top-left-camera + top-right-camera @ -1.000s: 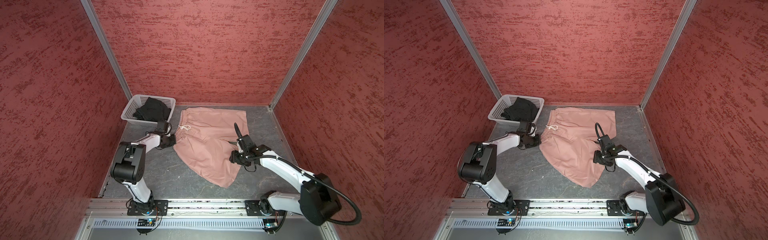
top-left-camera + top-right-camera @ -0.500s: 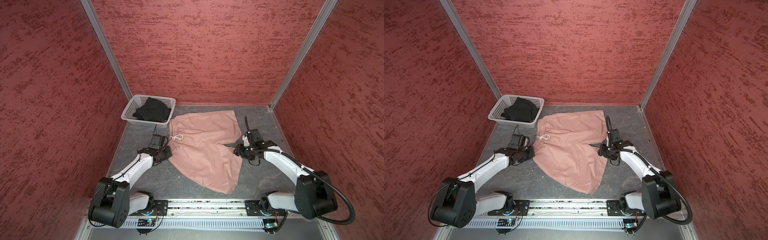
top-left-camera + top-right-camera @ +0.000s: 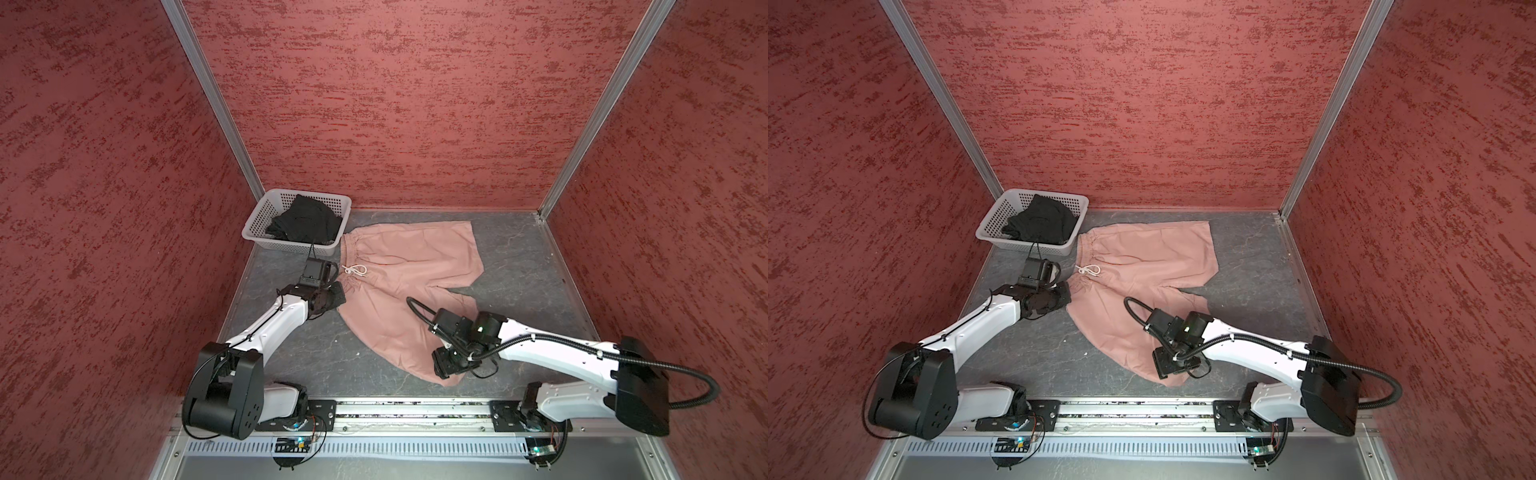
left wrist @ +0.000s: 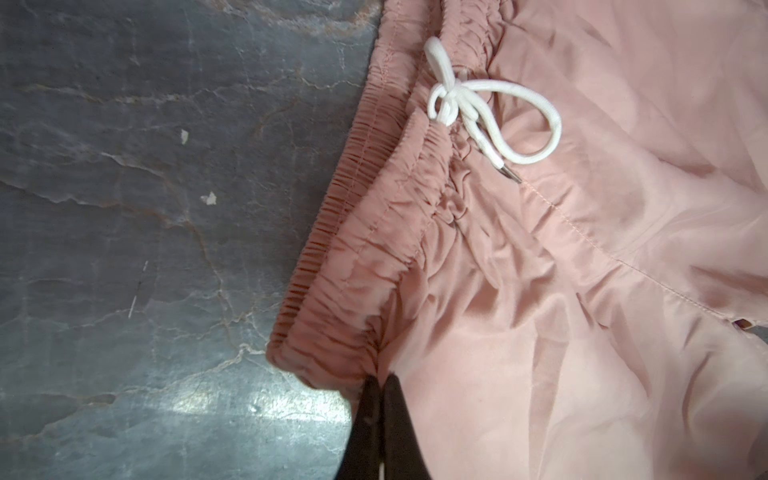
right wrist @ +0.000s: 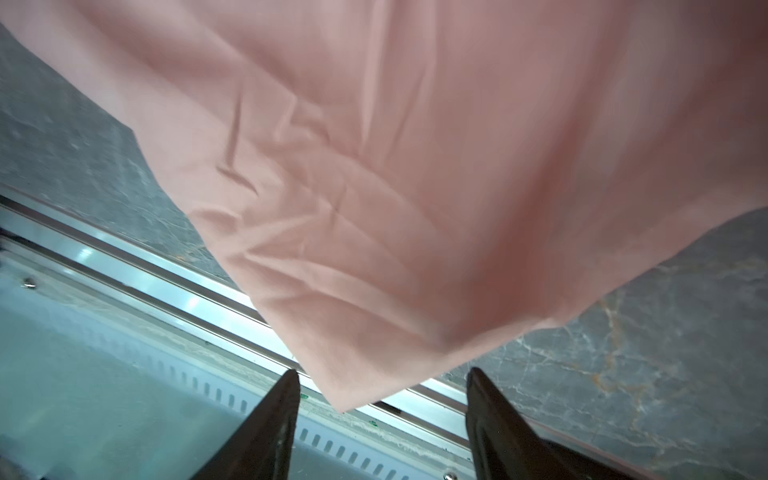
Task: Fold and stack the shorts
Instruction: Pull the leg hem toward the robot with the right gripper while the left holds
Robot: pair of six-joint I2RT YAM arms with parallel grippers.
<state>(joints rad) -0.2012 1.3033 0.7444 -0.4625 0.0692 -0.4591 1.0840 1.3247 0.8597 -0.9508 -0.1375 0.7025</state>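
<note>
We find the pink shorts spread flat on the grey tabletop. In both top views the waistband lies toward the left, 1 leg reaches right along the far side, and the other leg runs toward the near edge. The white drawstring is tied in a bow on the gathered waistband. The left hand sits low at the near end of the waistband. In the left wrist view its 2 dark fingertips are pressed together with the pink fabric pinched at their tips. The right hand is over the hem corner of the near leg, close to the metal rail at the front of the tabletop. Its fingers stand well apart, and the corner of the leg lies in the gap between them. Neither finger touches the cloth. The black shorts lie bunched inside the white perforated basket, which stands in the far left corner, just beside the far end of the waistband.
</note>
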